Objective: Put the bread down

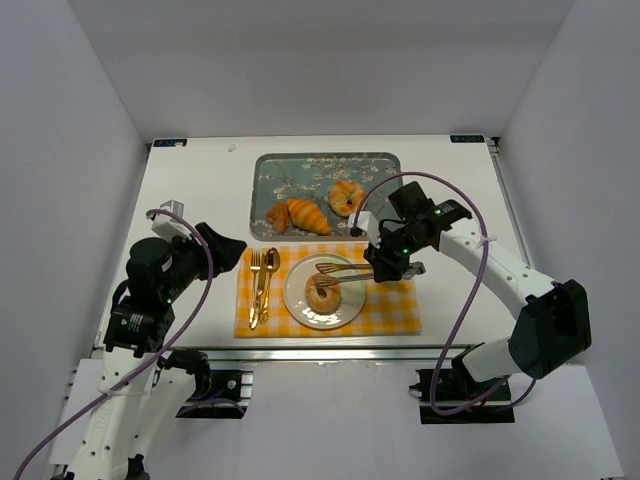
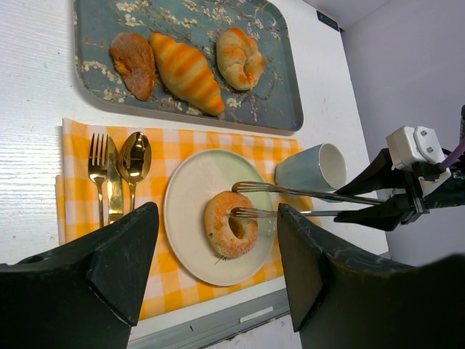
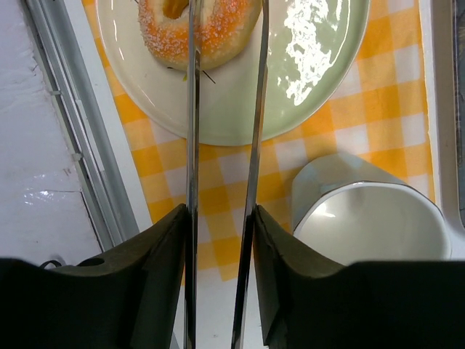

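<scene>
My right gripper (image 3: 220,215) was clamped on the tongs (image 2: 305,193), tips spread over the ring bread (image 2: 218,231) resting on the plate (image 2: 190,196); placement looked done, next was lifting straight clear.

The left arm (image 1: 150,290) sits folded over its base at the 8 o'clock side of the worktop (image 1: 200,190), and the left claw (image 1: 228,246) points toward 3 o'clock with its fingers (image 2: 120,254) spread wide apart. The right arm (image 1: 500,262) rises from its base at 5 o'clock, bends, and reaches toward 9 o'clock. There the right claw (image 1: 388,262) is clamped on the handle end of metal tongs (image 1: 345,272), its fingers (image 3: 163,269) pressing on the two blades from either side
</scene>
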Tool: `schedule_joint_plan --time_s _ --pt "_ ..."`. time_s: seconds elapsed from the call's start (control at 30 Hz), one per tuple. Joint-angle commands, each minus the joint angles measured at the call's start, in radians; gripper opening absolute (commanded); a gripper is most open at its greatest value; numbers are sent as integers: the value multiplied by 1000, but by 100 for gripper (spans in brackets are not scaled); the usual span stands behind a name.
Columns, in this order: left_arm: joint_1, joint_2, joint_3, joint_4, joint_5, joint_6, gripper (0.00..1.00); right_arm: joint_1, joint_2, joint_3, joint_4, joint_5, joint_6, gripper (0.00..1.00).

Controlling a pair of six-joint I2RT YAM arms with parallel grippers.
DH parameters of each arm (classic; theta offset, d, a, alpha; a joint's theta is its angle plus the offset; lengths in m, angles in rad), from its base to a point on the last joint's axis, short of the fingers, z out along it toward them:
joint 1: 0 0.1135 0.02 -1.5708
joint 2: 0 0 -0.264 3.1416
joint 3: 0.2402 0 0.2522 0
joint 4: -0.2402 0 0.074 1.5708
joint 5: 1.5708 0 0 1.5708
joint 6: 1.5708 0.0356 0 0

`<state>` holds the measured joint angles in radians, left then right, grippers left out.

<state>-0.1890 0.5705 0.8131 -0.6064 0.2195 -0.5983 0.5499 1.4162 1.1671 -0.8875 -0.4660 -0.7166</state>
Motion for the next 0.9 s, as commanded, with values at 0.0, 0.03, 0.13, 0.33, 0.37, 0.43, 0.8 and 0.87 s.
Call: schedule_joint_plan --time_s 0.0,0.03,0.13,0.33,0.37,0.43,0.8,0.87 --pt "5 -3 26 4 -5 11 76 4 -40 32 19 -13 -4 45" --pt "5 -3 24 5 -3 11 76 4 -40 37 21 -16 -1 46" --pt "3 -3 24 7 -2 9 76 -2 -40 60 25 -25 17 45" --pt "3 -3 31 2 -3 12 76 -44 -36 117 25 -45 31 46" --pt "3 -3 31 3 -2 12 76 -50 -34 121 25 -45 31 46" --pt "3 -3 29 7 0 11 76 -54 -34 129 28 -52 34 44" --pt "3 11 35 22 6 15 76 -427 -5 192 278 -152 362 0" --pt "3 17 34 28 7 17 76 -535 7 140 330 -106 393 0"
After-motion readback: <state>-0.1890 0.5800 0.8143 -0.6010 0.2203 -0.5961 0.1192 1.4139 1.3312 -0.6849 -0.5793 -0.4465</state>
